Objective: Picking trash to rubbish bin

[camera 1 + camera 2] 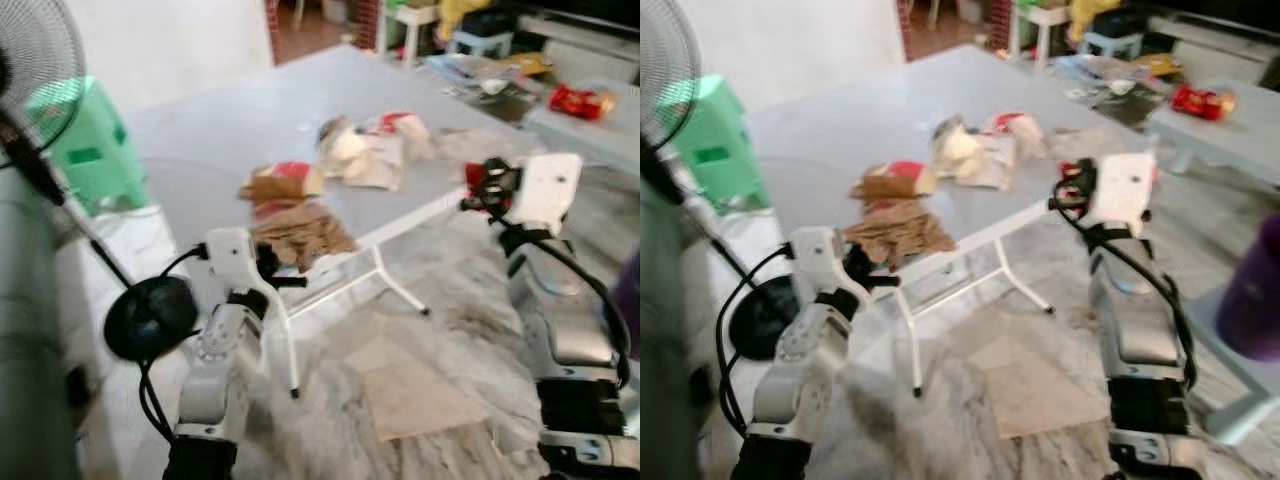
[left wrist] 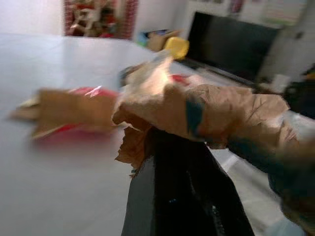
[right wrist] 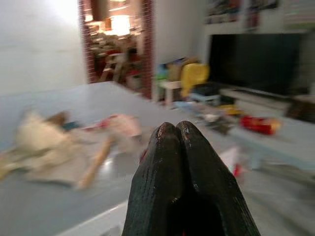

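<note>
Crumpled brown paper (image 1: 305, 235) is held up above the near edge of the grey folding table (image 1: 220, 130). My left gripper (image 1: 290, 275) is above that edge, shut on the paper's rim; the left wrist view shows the brown paper (image 2: 206, 110) bunched over the closed fingertips (image 2: 157, 147). Behind it lie a brown and red packet (image 1: 285, 183) and white crumpled wrappers (image 1: 360, 155). My right gripper (image 1: 480, 190) hovers at the table's right edge, shut, with a red packet between its fingers (image 3: 174, 147). A purple rubbish bin is partly in view at the right.
A standing fan (image 1: 30, 70) with a round black base (image 1: 150, 315) is on the left, beside a green stool (image 1: 85, 150). Flat cardboard (image 1: 415, 395) lies on the marble floor. A second low table (image 1: 590, 130) with a red packet (image 1: 580, 100) stands at right.
</note>
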Controlling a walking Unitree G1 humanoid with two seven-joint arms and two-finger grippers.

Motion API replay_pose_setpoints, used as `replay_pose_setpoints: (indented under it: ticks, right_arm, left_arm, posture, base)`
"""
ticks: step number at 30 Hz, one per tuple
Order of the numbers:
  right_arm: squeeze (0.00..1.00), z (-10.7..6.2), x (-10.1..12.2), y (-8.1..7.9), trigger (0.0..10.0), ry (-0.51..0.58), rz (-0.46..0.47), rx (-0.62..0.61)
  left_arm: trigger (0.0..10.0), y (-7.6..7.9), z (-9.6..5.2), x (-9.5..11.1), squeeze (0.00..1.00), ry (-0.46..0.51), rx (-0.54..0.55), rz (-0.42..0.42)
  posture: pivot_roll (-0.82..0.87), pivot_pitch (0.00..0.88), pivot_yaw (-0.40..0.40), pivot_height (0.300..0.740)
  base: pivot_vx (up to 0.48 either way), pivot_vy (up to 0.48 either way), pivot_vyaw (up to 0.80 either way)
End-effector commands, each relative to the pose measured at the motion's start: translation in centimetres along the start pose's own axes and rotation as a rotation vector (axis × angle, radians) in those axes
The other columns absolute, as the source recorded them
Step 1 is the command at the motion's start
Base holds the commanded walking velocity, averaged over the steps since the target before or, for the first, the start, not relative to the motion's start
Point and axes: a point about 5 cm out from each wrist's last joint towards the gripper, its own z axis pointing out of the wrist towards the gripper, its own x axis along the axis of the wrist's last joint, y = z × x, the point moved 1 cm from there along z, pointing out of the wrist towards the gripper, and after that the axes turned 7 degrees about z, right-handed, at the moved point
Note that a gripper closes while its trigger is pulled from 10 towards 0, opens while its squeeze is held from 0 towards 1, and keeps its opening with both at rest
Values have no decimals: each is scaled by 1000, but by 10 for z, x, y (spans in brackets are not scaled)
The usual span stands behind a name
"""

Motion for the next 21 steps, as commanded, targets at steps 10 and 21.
replay_pose_setpoints:
  ticks: [10,21]
  right_arm:
    - [0,3,5,-13,10000,19,8,37]
    - [0,3,5,-13,10000,25,14,35]
  left_arm:
    - [0,-8,-2,-1,0,-3,26,6]
    - [0,-8,-2,0,0,-3,27,6]
  posture:
    - [-57,49,61,740]
    - [-55,51,63,740]
  base:
    - [247,0,-800]
    - [110,0,-348]
